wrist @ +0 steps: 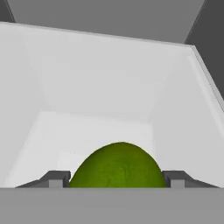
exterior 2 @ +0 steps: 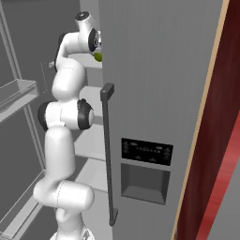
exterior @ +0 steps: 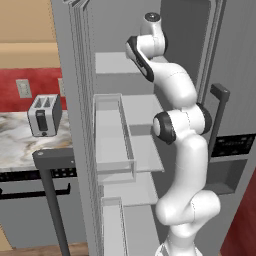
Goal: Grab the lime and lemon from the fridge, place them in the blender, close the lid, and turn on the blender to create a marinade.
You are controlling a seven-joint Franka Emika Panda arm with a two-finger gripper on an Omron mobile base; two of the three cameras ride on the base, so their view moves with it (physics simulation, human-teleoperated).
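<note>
Hand view: claw (wrist: 113,179) tips flank a dull yellowish-green lemon (wrist: 118,166); grip state unclear.

Fruit (wrist: 118,165) — lower half cut off.

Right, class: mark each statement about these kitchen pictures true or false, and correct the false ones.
1. A green fruit sits between the two fingertips of the hand. True.
2. The toaster stands on a fridge shelf. False: the toaster stands on the marble counter, outside the fridge.
3. The arm reaches up into the fridge. True.
4. Both fridge doors are shut. False: one door stands open, showing a clear door bin.
5. The fruit lies in a dark drawer. False: the compartment around it has white walls.
</note>
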